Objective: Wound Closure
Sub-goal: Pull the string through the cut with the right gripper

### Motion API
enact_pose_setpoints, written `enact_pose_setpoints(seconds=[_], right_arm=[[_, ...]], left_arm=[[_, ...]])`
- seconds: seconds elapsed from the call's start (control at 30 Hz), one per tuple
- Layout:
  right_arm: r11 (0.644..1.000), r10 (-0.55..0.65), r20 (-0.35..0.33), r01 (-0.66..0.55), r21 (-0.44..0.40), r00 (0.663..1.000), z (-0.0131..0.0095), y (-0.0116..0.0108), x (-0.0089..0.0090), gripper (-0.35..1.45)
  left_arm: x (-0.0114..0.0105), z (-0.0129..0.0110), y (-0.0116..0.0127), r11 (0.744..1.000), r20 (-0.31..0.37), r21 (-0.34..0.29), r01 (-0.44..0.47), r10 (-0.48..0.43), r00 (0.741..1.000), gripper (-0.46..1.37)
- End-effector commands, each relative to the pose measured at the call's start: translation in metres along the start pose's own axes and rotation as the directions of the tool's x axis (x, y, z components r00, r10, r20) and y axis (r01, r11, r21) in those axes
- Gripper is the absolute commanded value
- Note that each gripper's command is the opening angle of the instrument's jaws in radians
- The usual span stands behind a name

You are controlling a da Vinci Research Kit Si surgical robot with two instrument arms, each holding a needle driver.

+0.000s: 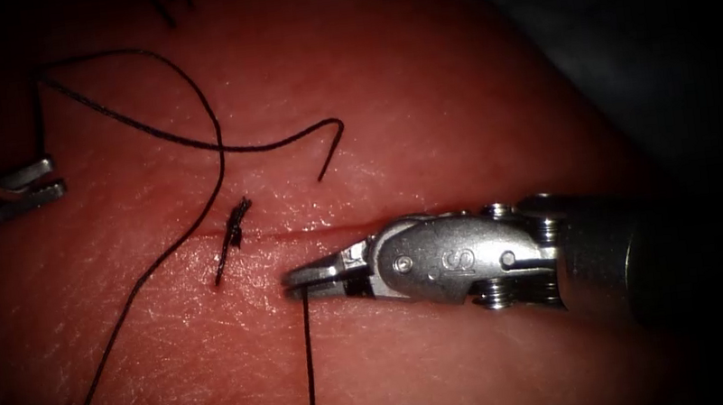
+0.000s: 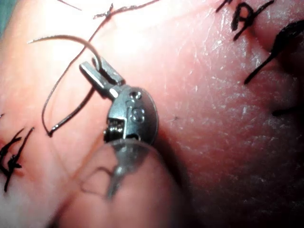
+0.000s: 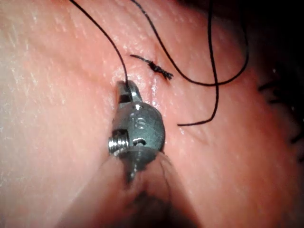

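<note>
R tool, just below the cut, is clamped on limp, light thread best gripped near the tips; L tool at far left holds the curved needle.

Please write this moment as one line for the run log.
left tool: holds needle | right tool: holds thread, at cut | knot: on cut | tissue | needle: in left tool's jaws
</note>
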Motion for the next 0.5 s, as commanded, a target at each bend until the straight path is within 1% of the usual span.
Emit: enact_pose_setpoints(seconds=[0.03,0.17,0.23,0.4,0.43,0.5], right_arm=[[1.0,-0.001,-0.002,0.001,-0.004,1.0,-0.0003,-0.0002,0.0001,-0.35],[1.0,-0.002,-0.007,0.002,-0.002,1.0,-0.0007,-0.0011,0.0007,-0.35],[1.0,-0.004,-0.013,0.004,0.003,1.0,-0.0008,-0.002,0.0012,-0.35],[1.0,-0.008,-0.014,0.009,0.03,1.0,-0.0009,-0.0047,0.0031,-0.35],[0.999,-0.01,-0.016,0.01,0.038,1.0,-0.0009,-0.0057,0.0038,-0.35],[0.999,-0.011,-0.014,0.012,0.047,1.0,-0.0009,-0.0068,0.0047,-0.35]], left_arm=[[0.0,0.0,0.0,1.0,0.001,-0.011,0.0,0.0,1.0,-0.35],[-0.0001,0.0,-0.0001,1.0,0.0,-0.012,0.0,0.0,1.0,-0.35],[-0.0002,0.0001,-0.0001,1.0,0.0,-0.012,0.0,0.0,1.0,-0.35],[-0.0002,0.0003,0.0,1.0,0.0,-0.011,0.0,0.0,1.0,-0.35],[-0.0002,0.0003,0.0,1.0,0.001,-0.011,-0.001,0.001,1.0,-0.35],[-0.0002,0.0003,0.0001,1.0,0.001,-0.01,-0.001,0.001,1.0,-0.35]])
